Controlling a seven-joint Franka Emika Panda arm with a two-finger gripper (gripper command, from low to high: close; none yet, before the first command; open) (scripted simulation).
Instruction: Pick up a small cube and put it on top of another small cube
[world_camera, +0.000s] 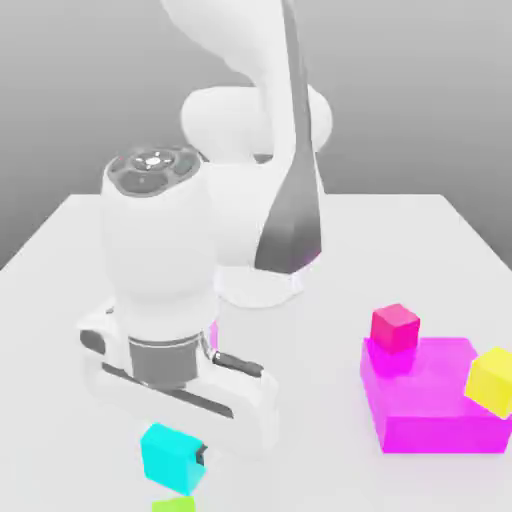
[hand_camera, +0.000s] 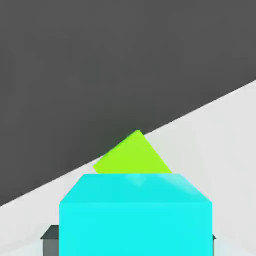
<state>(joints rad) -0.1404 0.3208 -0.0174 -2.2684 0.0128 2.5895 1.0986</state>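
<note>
Cyan small cube (world_camera: 168, 455) sits pinched in the gripper (world_camera: 178, 462), whose fingers are drawn in tight against its sides, near the front edge of the white table (world_camera: 60, 260), with a lime-green block (world_camera: 176, 505) just below it in the exterior view. Off to the exterior view's right, well apart, a hot-pink cube (world_camera: 395, 327) and a yellow cube (world_camera: 492, 381) rest on a magenta block (world_camera: 430, 405).

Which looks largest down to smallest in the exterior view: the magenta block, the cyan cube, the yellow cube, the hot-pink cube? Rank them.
1. magenta block, clearly largest.
2. cyan cube and yellow cube: look alike, and the yellow one is partly cut off, so unranked.
3. hot-pink cube, slightly smaller, though farther from the camera.
</note>
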